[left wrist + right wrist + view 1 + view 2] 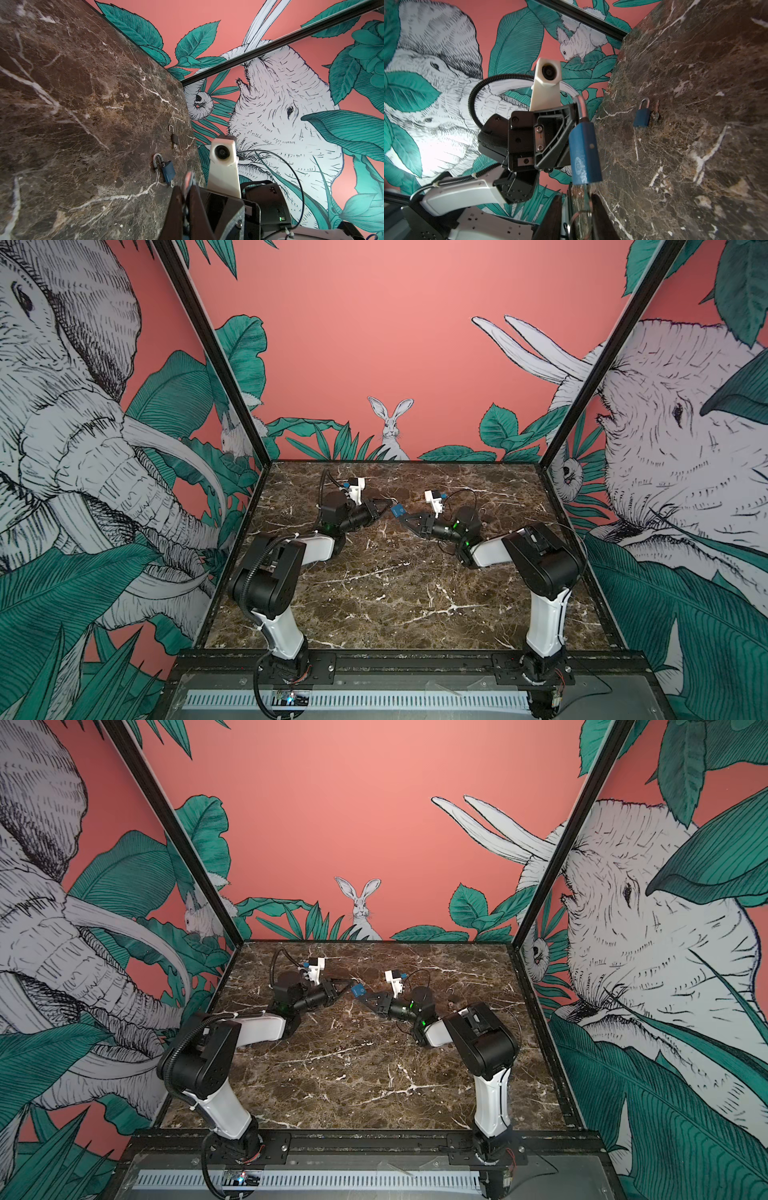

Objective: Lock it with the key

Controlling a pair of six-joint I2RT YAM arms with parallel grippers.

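A blue padlock [584,151] hangs in the air over the middle of the marble table, small in both top views [397,511] [358,991]. My left gripper [384,504] [576,110] is shut on its silver shackle [581,108]. In the left wrist view the left gripper [188,187] has its fingertips pressed together on a blurred piece. A key [588,192] sticks out of the padlock's underside with a ring [580,220] hanging from it. My right gripper [576,199] [405,522] sits below the lock, its jaws apart around the key, which lies against one finger.
A second blue padlock [642,117] with keys [655,113] lies on the table [395,597] in the right wrist view. In the left wrist view lie another blue padlock [167,171] and a dark one [174,138], both near a table edge. Illustrated walls enclose three sides.
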